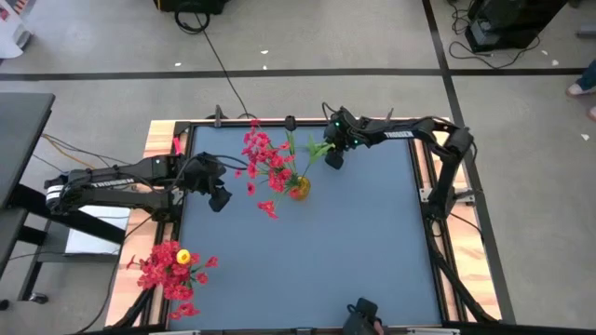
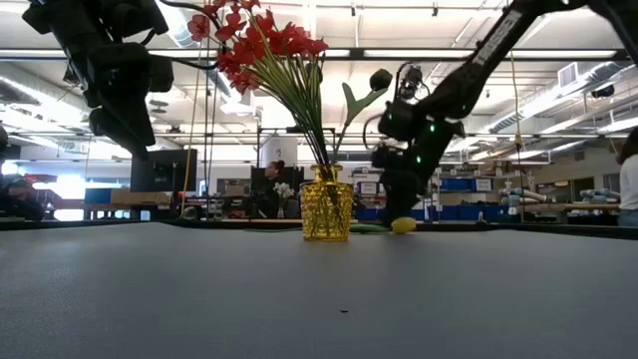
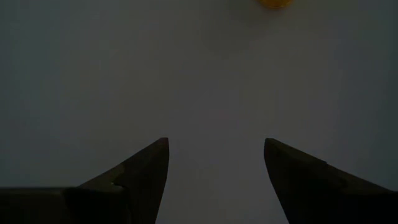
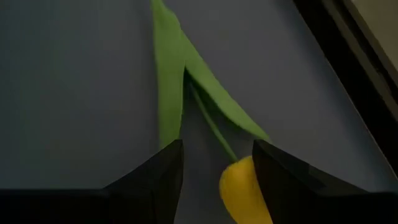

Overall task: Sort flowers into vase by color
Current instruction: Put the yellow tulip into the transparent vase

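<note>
A yellow glass vase [image 1: 298, 189] [image 2: 327, 204] stands mid-table and holds red-pink blossoms [image 1: 265, 158] [image 2: 261, 42] plus a stem with a green leaf and a dark bud [image 2: 380, 78]. A yellow tulip [image 4: 241, 190] [image 2: 402, 225] lies flat on the table near the far edge, with its leaves [image 4: 171, 81] stretched out. My right gripper [image 1: 333, 158] [image 4: 217, 162] is open, low over the tulip, with a finger on either side of the stem just behind the head. My left gripper [image 1: 220, 197] [image 3: 214, 162] hangs open above bare table, left of the vase. My right gripper comes from above, pointing down, its fingers astride the tulip's stem where it meets the head [image 4: 230, 163]. The head lies close against the inner side of one finger [image 4: 273, 174]; whether they touch I cannot tell. The tulip rests on the table.
A second bunch of red blossoms with one yellow head [image 1: 172, 265] sits at the table's near left corner. The dark frame rail [image 4: 348, 68] runs close beside the tulip. Open blue-grey table surface [image 1: 363, 251] spreads to the right of and nearer than the vase.
</note>
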`<action>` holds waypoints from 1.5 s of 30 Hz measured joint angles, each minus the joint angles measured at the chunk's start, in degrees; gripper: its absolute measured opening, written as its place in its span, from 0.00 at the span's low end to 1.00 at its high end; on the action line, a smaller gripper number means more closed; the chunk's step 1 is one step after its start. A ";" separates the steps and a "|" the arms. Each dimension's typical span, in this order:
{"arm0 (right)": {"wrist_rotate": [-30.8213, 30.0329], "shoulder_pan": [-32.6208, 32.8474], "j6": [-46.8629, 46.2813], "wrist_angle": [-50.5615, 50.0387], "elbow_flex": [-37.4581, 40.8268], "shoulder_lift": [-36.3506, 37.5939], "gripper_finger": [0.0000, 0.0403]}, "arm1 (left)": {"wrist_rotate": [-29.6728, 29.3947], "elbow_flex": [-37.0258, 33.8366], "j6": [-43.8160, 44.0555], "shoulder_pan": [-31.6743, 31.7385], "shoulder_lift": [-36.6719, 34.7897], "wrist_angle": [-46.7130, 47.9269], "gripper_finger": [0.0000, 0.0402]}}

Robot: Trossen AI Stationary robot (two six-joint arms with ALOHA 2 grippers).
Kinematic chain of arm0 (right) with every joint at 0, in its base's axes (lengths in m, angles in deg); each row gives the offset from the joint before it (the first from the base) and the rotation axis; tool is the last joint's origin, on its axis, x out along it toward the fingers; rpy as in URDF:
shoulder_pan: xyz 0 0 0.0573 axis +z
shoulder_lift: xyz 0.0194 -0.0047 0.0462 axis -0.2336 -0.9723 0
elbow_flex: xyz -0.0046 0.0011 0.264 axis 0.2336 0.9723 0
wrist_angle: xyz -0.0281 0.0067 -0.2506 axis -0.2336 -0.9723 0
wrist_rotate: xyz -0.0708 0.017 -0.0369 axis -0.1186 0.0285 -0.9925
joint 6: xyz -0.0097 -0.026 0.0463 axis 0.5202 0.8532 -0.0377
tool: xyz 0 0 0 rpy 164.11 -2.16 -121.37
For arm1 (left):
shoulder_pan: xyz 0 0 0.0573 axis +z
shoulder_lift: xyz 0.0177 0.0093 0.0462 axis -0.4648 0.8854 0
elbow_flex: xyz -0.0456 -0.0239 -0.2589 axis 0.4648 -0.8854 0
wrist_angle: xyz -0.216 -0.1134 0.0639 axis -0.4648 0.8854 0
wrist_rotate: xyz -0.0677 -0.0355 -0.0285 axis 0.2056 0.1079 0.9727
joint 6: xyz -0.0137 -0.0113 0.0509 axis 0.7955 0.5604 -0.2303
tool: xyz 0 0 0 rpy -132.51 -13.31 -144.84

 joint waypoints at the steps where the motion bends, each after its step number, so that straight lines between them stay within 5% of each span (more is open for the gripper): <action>1: 0.07 -0.52 -0.08 0.07 -0.04 -0.69 0.50 | -0.02 0.00 0.20 0.00 0.00 0.02 0.67; 9: -0.03 -2.47 4.65 -1.59 -0.11 -1.38 0.47 | -0.06 0.00 1.45 0.00 0.00 0.00 0.67; 12: 0.51 -3.16 6.09 -3.10 -0.13 -1.72 0.38 | -0.18 0.00 0.81 0.15 0.00 0.00 0.67; 17: 1.16 -3.88 4.24 -4.77 -0.17 -1.45 0.08 | -1.09 0.00 0.09 0.15 0.07 -0.12 0.67; 21: 2.07 -4.57 -3.84 -7.91 -0.34 -0.44 0.08 | -1.30 0.01 -0.91 0.15 0.09 -0.08 0.67; 29: 11.90 -7.05 -29.01 -28.81 -2.99 6.74 0.09 | -1.29 1.28 -3.37 0.15 0.02 3.12 0.67; 36: 26.13 -7.49 -33.29 -50.57 -3.04 19.32 0.09 | 0.46 8.07 -7.08 0.15 0.00 10.56 0.67; 45: 31.44 4.82 -46.78 -77.89 -3.06 35.76 0.09 | 8.54 14.95 -20.45 0.09 -0.04 19.23 0.67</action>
